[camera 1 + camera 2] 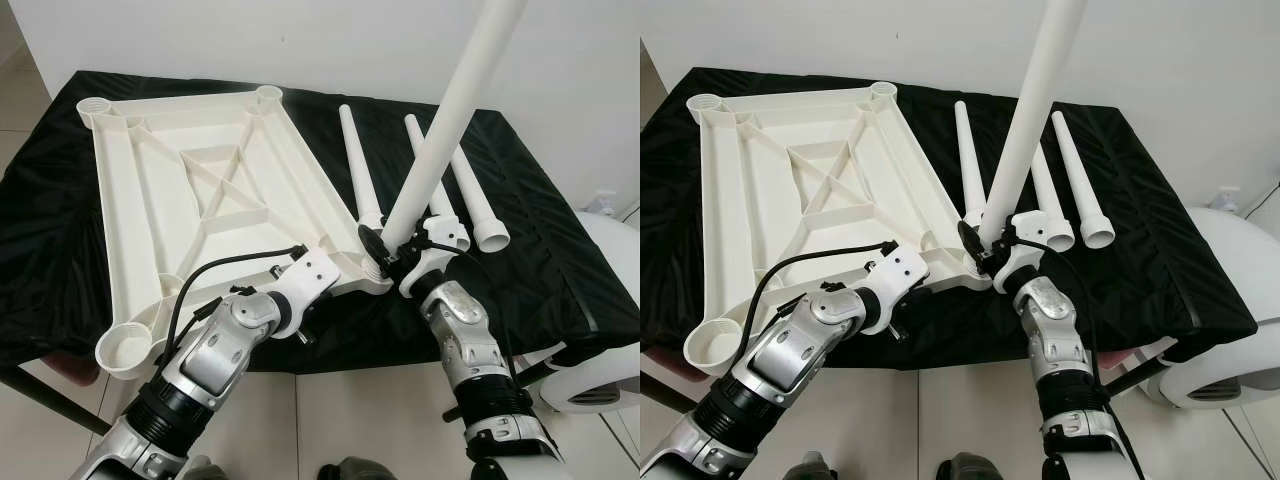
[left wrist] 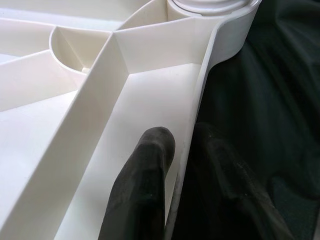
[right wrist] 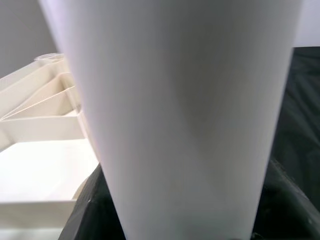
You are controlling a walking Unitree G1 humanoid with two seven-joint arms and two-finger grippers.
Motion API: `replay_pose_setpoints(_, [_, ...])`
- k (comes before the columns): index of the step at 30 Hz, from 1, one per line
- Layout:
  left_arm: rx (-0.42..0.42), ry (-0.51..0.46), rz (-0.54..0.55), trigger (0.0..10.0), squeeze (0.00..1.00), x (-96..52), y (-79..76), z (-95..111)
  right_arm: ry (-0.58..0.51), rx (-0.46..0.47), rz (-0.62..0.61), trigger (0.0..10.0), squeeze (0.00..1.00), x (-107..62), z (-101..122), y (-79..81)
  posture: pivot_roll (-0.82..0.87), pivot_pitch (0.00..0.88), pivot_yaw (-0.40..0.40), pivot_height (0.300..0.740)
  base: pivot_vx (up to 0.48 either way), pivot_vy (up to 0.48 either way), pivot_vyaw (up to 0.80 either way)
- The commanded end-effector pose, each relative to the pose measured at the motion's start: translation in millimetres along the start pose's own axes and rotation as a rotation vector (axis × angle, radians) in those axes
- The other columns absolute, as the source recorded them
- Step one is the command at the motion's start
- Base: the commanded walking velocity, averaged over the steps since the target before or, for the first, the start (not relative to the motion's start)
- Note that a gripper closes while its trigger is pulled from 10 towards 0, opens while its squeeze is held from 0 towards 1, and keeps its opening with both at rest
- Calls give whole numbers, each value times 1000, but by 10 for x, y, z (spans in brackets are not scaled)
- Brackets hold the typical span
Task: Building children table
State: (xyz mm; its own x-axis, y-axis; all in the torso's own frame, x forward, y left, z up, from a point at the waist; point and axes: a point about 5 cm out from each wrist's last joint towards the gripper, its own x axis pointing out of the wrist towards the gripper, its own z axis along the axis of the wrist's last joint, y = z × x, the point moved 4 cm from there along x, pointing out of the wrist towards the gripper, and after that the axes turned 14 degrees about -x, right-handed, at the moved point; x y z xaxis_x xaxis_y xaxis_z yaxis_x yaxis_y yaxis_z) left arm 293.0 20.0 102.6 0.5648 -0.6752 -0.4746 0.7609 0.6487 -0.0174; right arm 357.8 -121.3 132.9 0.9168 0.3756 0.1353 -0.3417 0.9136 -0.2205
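Right hand (image 1: 388,252) grips long white plastic table leg (image 1: 447,120), wide end at near corner socket of upturned white ribbed table panel (image 1: 190,190), axis tilted up-right. Left hand (image 2: 182,165) pinches panel's near rim. Three spare tapered white legs (image 1: 440,185) lie on black-draped tabletop (image 1: 540,240).

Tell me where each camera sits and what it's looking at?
Left eye view: on the head, looking down at the upturned tabletop on the black cloth; both silver arms show.
Right eye view: beside it, same scene; right end effector grips the upright leg, three spare legs behind.
Left wrist view: looks along the left end effector, fingers pinching the tabletop's rim.
Right wrist view: close against the held leg.
Both wrist views share the tabletop's ribs.
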Motion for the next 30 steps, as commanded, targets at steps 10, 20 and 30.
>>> replay_pose_setpoints(10, [2,25,-106,10000,0,50,-252,-73,64,11,-367,10000,0,-65,126,-29,16,0,-108,740,0,0,0])
replay_pose_setpoints(20, [9,28,-113,10000,0,62,-269,-80,89,20,-369,10000,0,-74,99,-16,14,0,-108,740,0,0,0])
replay_pose_setpoints(30, [10,34,-115,10000,0,57,-277,-104,49,53,-272,10000,1000,-121,173,78,13,0,-111,740,0,0,0])
